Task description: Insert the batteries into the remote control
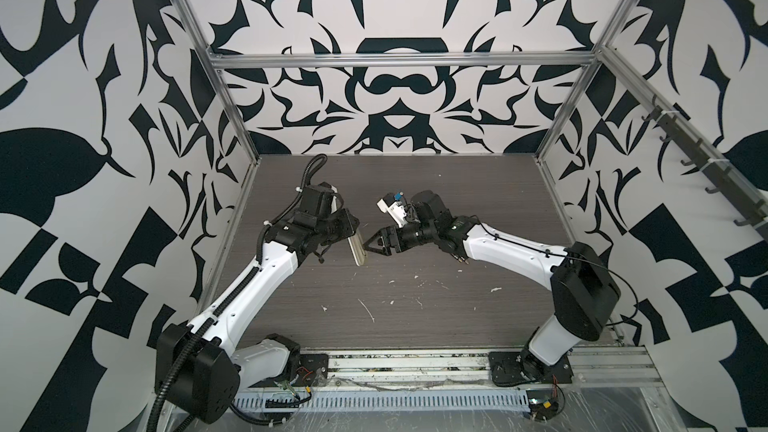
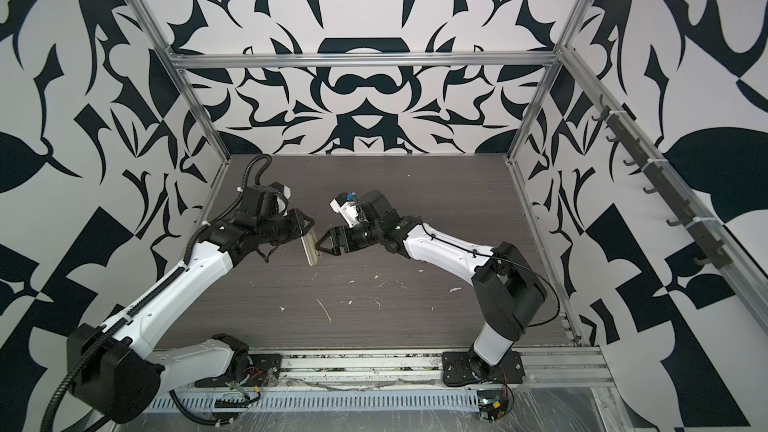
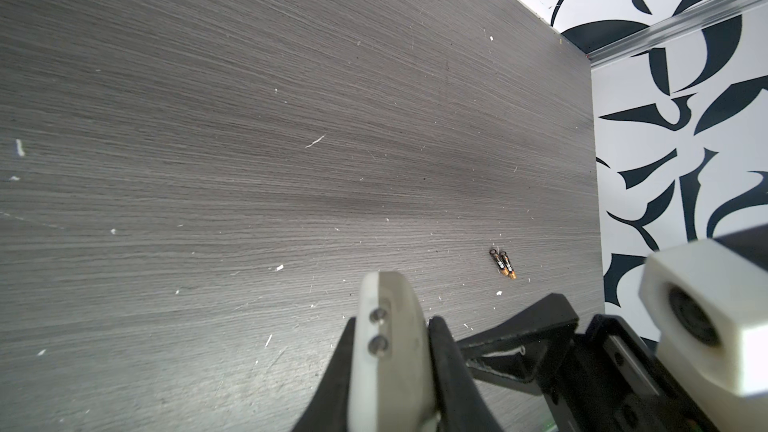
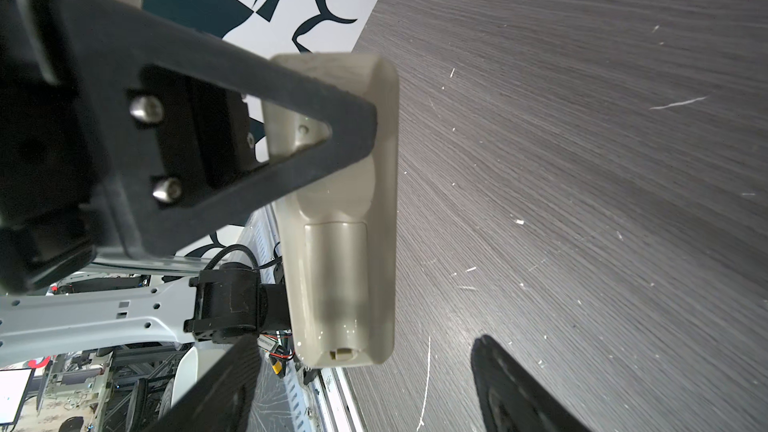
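The remote control (image 1: 358, 249) (image 2: 311, 249) is a slim white handset hanging on end above the table. My left gripper (image 1: 353, 229) (image 3: 392, 322) is shut on its upper part, one finger (image 4: 332, 118) crossing its plain back (image 4: 340, 243). A cover panel (image 4: 336, 276) sits in that back. My right gripper (image 1: 368, 246) (image 2: 320, 246) (image 4: 361, 363) is open, its tips beside the remote's lower end; touch cannot be told. The batteries (image 3: 503, 264) lie side by side on the table, two dark cylinders with brownish tips, under my right forearm (image 1: 461, 259).
The grey wood-grain table (image 1: 415, 305) carries small white scraps and scratches (image 1: 368, 310). Patterned walls with aluminium posts (image 1: 232, 118) close off three sides. A metal rail (image 1: 415, 363) with both arm bases runs along the front edge.
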`<state>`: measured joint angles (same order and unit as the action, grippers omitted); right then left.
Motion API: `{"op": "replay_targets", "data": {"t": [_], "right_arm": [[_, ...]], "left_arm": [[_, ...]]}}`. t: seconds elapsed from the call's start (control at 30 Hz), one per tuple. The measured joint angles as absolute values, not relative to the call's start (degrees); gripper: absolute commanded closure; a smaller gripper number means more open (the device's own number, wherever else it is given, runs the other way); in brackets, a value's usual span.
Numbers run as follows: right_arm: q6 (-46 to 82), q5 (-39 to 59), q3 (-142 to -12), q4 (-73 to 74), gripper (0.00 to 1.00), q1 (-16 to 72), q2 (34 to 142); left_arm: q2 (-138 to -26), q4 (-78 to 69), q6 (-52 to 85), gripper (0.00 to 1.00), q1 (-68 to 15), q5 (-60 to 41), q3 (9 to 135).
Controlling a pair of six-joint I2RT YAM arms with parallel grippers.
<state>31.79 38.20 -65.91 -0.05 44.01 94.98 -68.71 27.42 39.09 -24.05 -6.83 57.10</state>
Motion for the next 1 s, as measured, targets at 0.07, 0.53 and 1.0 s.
{"op": "replay_targets", "data": {"t": [0.07,0.53,1.0], "right_arm": [[31.8,38.4,-65.9,0.2,0.17,44.0,95.2],[33.0,40.1,-66.0,1.6,0.24,44.6,97.0],[33.5,41.1,-66.4,2.9,0.32,45.8,97.9]], "left_arm": [[-68.7,27.4,39.1,1.00,-24.1,-6.8,57.1],[-68.7,27.5,39.1,1.00,-24.1,-6.9,57.1],[-68.7,27.5,39.1,1.00,-24.1,-6.9,57.1]]}}
